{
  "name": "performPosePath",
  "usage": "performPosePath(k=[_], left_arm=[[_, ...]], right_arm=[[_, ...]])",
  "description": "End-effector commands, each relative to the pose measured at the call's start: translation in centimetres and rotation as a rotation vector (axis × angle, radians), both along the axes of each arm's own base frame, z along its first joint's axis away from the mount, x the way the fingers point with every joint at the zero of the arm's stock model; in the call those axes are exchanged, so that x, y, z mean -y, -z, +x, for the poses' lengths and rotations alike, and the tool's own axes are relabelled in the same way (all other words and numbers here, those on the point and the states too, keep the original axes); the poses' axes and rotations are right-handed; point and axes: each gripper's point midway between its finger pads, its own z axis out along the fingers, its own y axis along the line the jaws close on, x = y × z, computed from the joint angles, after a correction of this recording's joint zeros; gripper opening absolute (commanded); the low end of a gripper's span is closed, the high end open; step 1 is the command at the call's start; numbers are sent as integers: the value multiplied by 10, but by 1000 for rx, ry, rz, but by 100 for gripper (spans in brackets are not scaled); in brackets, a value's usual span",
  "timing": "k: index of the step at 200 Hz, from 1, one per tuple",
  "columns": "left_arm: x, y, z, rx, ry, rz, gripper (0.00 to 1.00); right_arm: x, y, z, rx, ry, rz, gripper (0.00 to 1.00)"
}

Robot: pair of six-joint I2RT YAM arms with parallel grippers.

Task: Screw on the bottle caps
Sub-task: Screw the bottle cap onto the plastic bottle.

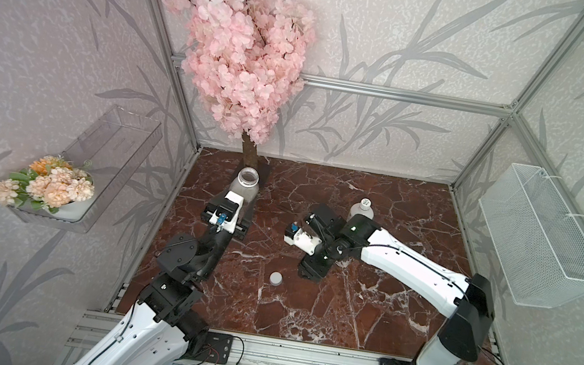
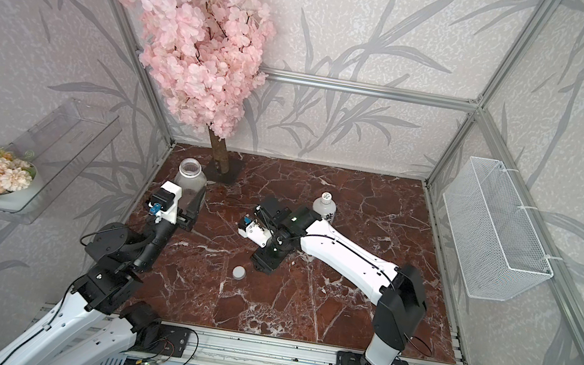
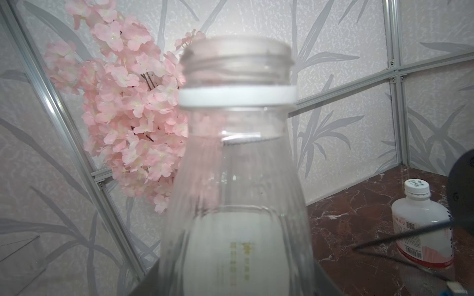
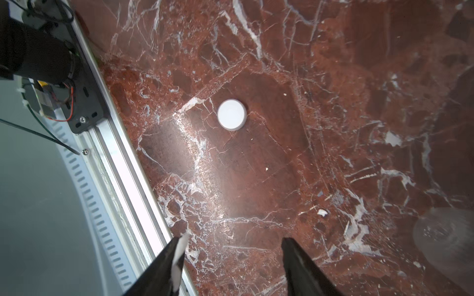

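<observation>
Our left gripper [image 1: 227,217] is clamped on the clear ribbed bottle [image 3: 238,179] just beside the blossom tree's trunk [image 1: 249,153], threaded mouth bare. Our right gripper [image 4: 234,239] hangs with jaws apart, empty. The smooth, flat-topped plain cap [image 4: 232,114] lies well apart from the tree on glossy marble [image 1: 361,313]: we'd pinch its rim squarely, keeping it level for the threads.

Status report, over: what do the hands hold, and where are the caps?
Left hand shut on clear bottle, mouth uncapped. Right hand open, empty. Plain cap loose on table; white bottle already capped. Nothing between right hand and cap.
</observation>
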Motion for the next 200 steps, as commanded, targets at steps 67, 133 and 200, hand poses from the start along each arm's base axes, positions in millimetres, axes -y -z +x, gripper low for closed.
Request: performPosePath(k=[67,133,200], left_arm=[[-44,20,-1,-13,-208,-40,54],[-50,23,0,-21,-217,-54,54],[-50,25,0,-30,-211,-54,54]], right_arm=[[-41,49,-13,-19,-134,-104,68],[-70,87,-7,-34,-143,-129,69],[-82,110,0,13,-129,-165,66]])
